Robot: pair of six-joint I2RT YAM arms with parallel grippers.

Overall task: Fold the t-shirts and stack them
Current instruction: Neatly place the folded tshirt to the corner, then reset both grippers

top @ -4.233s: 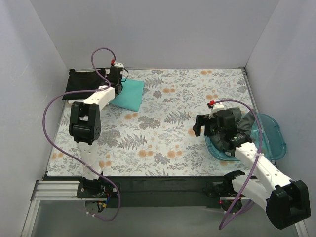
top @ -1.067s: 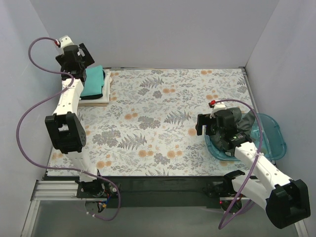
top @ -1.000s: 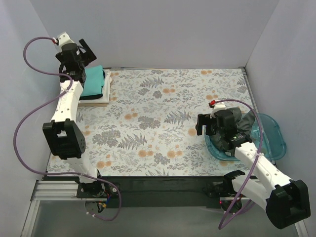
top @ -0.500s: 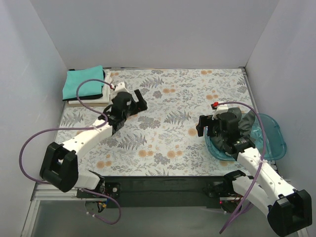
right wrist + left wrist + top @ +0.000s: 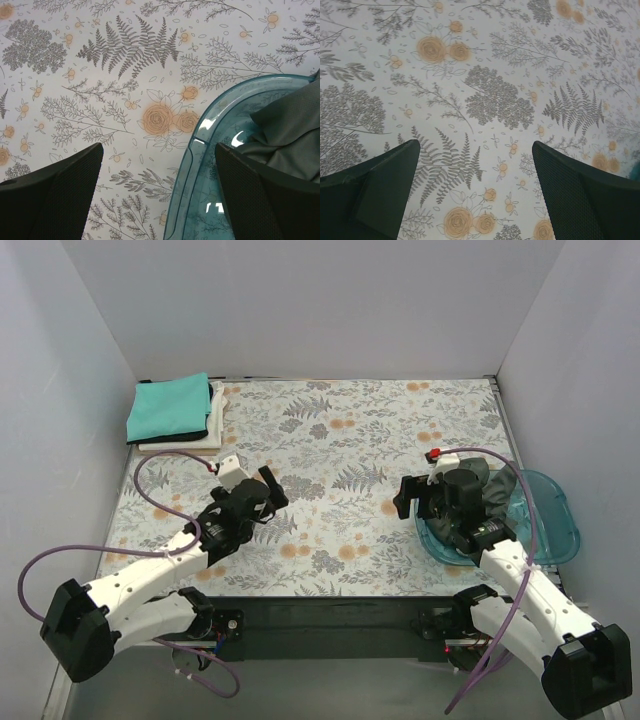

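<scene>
Folded t-shirts are stacked at the table's far left corner: a teal t-shirt [image 5: 170,408] on top, a black one's edge [image 5: 214,400] under it, and a white one [image 5: 183,444] at the bottom. A dark grey t-shirt [image 5: 497,488] [image 5: 291,131] lies crumpled in the blue tray [image 5: 563,532] [image 5: 199,165]. My left gripper [image 5: 274,489] [image 5: 475,146] hangs open over bare floral cloth left of the middle, holding nothing. By the tray's left rim, my right gripper [image 5: 402,498] [image 5: 157,147] is open and empty, one finger over the tray.
The floral tablecloth [image 5: 350,450] covers the table. Grey walls close in the left, back and right sides. The tray sits at the right edge, partly under the right arm. A purple cable [image 5: 160,462] loops from the left arm over the cloth.
The left arm has swung away from the stack at the far left and moved to the near middle of the table, leaving the teal t-shirt on top. The right arm barely shifted.
</scene>
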